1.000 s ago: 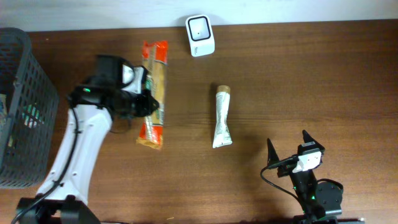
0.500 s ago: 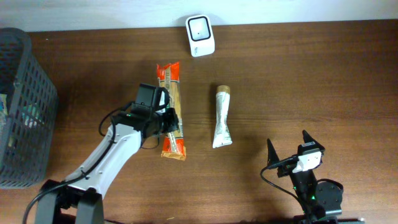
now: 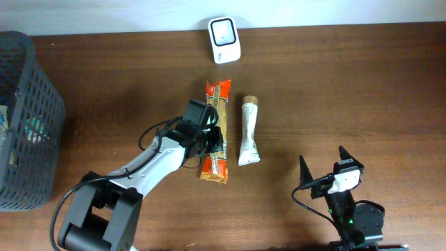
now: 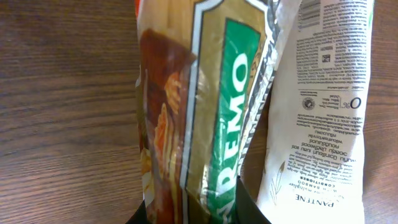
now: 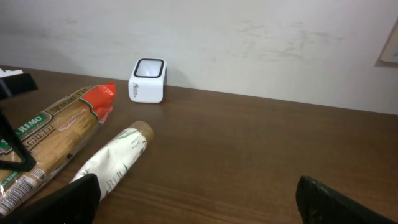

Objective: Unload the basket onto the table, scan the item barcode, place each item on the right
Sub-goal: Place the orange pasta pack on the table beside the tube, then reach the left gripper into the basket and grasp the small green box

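A long spaghetti packet [image 3: 219,95] with orange ends and a green label lies lengthwise beside a white shampoo tube [image 3: 249,132], right at the tube's left side. My left gripper [image 3: 212,135] is shut on the packet's middle. In the left wrist view the packet [image 4: 211,112] fills the frame between the dark fingers [image 4: 250,208], with the tube [image 4: 317,106] to its right. The white scanner [image 3: 224,40] stands at the table's far edge, well beyond both. My right gripper [image 3: 321,155] stands open near the front edge, holding nothing. A barcode shows on the packet.
A dark mesh basket [image 3: 42,90] holding some items stands at the left edge. From the right wrist view the scanner [image 5: 148,79] sits against the wall, with the tube [image 5: 112,158] and packet [image 5: 56,134] to the left.
My left arm has carried the packet rightward across the table, from left of centre to right beside the tube. The right arm has stayed still.
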Tool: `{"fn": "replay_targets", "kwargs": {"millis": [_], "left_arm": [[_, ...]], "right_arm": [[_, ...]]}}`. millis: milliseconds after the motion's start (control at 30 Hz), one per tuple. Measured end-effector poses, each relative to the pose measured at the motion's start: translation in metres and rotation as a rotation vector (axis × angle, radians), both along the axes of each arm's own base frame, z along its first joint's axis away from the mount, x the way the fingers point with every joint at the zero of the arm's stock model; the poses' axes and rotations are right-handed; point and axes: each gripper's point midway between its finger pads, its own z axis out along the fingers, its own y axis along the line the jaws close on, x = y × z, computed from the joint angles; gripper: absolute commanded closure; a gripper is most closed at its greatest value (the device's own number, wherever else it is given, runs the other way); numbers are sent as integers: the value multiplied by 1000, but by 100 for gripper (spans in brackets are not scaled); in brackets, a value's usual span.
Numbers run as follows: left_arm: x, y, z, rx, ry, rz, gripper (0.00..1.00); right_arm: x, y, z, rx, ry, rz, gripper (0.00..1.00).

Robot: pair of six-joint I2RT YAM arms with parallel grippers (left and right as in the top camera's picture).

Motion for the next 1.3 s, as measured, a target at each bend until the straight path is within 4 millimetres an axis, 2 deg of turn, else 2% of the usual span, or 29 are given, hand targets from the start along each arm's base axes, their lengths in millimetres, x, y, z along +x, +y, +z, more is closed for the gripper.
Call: {"fn": "replay_targets", "kwargs": {"millis": [67,133,200,233,467,533,567,667,700,733,767,800,867,1000,1067,1133,1167,1233,1300], "left_arm": [[0,-2,0,-1,-2,-4,83],[0,-2,0,-10,4,15,68],[2,-2,-1,-17,11,37,39],[3,-2,-3,-20,14,47,1],[7,-4,1,-18,-22,15,1],[9,-4,12,-12,-66,-25,1],[12,-3,23,-15,-100,-41,1],[38,14,96,-61,-296,-27,1],[48,34,136,-82,-399,15,1],[53,51,162,-91,-465,53,1],[55,66,182,-96,-515,87,0],[53,94,210,-92,-589,145,5],[49,131,243,-71,-682,219,9],[29,191,283,54,-662,319,4],[21,223,318,147,-656,386,1],[10,266,362,279,-633,490,1],[3,290,377,350,-604,552,1],[-2,326,390,430,-564,642,1],[-3,373,389,500,-511,756,1]], "right_arm": [[0,0,0,0,0,0,1],[0,0,0,0,0,0,1],[0,0,0,0,0,0,1],[0,0,0,1,1,0,2],[0,0,0,0,0,0,1],[0,0,0,0,0,0,1],[0,0,0,0,0,0,1],[0,0,0,0,0,0,1],[0,0,0,0,0,0,1],[0,0,0,0,0,0,1],[0,0,0,0,0,0,1],[0,0,0,-1,0,0,1],[0,0,0,0,0,0,1],[0,0,0,0,0,0,1],[0,0,0,0,0,0,1],[0,0,0,0,0,0,1],[0,0,0,0,0,0,1],[0,0,0,0,0,0,1],[0,0,0,0,0,0,1]]}}
